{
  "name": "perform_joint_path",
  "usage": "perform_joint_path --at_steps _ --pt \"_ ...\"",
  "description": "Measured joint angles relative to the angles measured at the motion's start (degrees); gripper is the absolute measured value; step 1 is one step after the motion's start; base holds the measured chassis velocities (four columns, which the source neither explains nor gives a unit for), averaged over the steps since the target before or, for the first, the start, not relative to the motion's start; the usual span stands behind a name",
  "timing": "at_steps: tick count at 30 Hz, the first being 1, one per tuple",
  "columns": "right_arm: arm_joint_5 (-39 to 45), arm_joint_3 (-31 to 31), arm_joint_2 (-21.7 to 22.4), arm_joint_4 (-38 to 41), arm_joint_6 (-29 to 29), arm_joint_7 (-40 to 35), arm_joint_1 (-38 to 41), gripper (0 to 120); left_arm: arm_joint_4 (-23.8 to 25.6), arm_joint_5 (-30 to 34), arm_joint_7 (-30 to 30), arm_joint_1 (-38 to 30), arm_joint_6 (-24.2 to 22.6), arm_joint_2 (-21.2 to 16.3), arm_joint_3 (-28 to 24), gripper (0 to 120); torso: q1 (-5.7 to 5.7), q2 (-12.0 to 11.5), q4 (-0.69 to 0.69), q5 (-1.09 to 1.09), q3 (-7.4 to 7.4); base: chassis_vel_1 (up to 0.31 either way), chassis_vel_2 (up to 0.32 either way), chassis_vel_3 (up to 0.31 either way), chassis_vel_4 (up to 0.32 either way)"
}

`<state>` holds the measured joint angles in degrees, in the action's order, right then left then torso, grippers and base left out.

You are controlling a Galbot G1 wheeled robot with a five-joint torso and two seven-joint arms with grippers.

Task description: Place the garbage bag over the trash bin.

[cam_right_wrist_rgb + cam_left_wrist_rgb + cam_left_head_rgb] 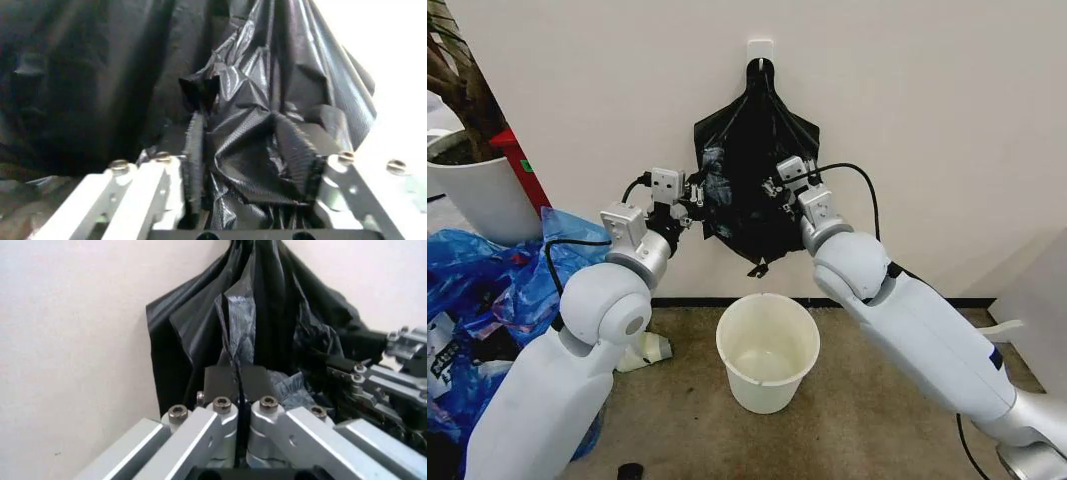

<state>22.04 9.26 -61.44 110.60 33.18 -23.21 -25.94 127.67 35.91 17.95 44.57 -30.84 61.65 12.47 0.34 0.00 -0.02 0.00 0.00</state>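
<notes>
Garbage bag (749, 175): thin glossy black film, heavily wrinkled, hanging flat against the white wall (927, 120) from a small white hook (760, 47), gathering to a narrow neck at the top and fanning out to a ragged lower edge. It is hanging above the trash bin (767, 352), not touching it.

Trash bin: small round white plastic bucket, tapering downward, rolled rim, standing upright on the brownish floor (867, 400) near the wall's black baseboard, between the two arms.

Left gripper (695, 203) is reaching to the bag's left edge; in the left wrist view its pads (221, 382) are pressing together with a fold of film pinched between them.

Right gripper (774, 187) is working at the bag's middle-right; in the right wrist view its fingers (192, 150) are standing apart with a crumpled bunch of film lying between them, not clamped.

At the floor's left edge: crinkly translucent blue plastic bags (497, 290) and a large white plant pot (477, 195).
</notes>
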Motion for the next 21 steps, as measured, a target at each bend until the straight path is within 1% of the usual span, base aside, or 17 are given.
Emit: perform_joint_path --at_steps 1,4,6,7,10,12,14,15,17,19,21 --pt "0.0 0.0 0.0 0.0 0.0 0.0 0.0 34 0.0 0.0 0.0 0.0 0.0 0.0 0.0 0 0.00 0.0 0.00 0.00 0.00 0.000 0.000 0.000 0.000" --pt "0.6 -0.6 -0.1 -0.4 -1.8 -1.4 -0.8 21 0.3 -0.1 0.1 0.0 0.5 0.1 0.0 0 0.00 0.0 0.00 0.00 0.00 0.000 0.000 0.000 0.000" --pt "1.1 -0.9 -0.1 -0.4 -2.2 -1.8 -0.9 15 0.6 -0.1 0.1 0.0 0.6 -0.1 0.1 0 0.00 0.0 0.00 0.00 0.00 0.000 0.000 0.000 0.000" --pt "1.1 -0.9 -0.1 -0.4 -2.2 -1.8 -0.9 15 0.6 -0.1 0.1 0.0 0.6 -0.1 0.1 0 0.00 0.0 0.00 0.00 0.00 0.000 0.000 0.000 0.000" --pt "2.8 -1.7 0.0 0.2 -3.1 -2.7 -1.2 1 1.0 0.0 0.1 0.2 0.6 -0.3 0.2 0 0.00 0.0 0.01 0.00 0.00 0.000 0.000 0.000 0.000" --pt "4.5 -2.3 0.2 1.2 -3.4 -3.2 -1.4 0 1.1 0.0 0.1 0.3 0.6 -0.4 0.2 0 0.00 0.0 0.01 0.00 0.00 0.000 0.000 0.000 0.000" --pt "8.2 -3.0 0.9 3.2 -3.8 -4.2 -2.2 0 1.0 0.0 0.1 0.5 0.6 -0.6 0.3 0 0.00 0.0 0.01 0.00 0.00 0.000 0.000 0.000 0.000" --pt "8.2 -3.0 0.9 3.2 -3.8 -4.2 -2.2 0 1.0 0.0 0.1 0.5 0.6 -0.6 0.3 0 0.00 0.0 0.01 0.00 0.00 0.000 0.000 0.000 0.000" --pt "12.8 -4.3 2.2 6.1 -3.9 -4.8 -3.5 0 0.5 0.0 0.1 0.6 0.7 -0.7 0.5 0 0.00 0.0 0.01 0.00 0.00 0.000 0.000 0.000 0.000" --pt "14.7 -5.1 2.9 7.4 -4.1 -5.0 -4.4 0 0.2 0.0 0.1 0.6 0.9 -0.7 0.6 0 0.00 0.0 0.00 0.00 0.00 0.000 0.000 0.000 0.000" --pt "18.1 -6.9 4.4 9.5 -5.0 -5.0 -6.0 0 -0.1 0.0 0.0 0.6 1.0 -0.8 0.9 0 0.00 0.0 0.00 0.00 0.00 0.000 0.000 0.000 0.000"
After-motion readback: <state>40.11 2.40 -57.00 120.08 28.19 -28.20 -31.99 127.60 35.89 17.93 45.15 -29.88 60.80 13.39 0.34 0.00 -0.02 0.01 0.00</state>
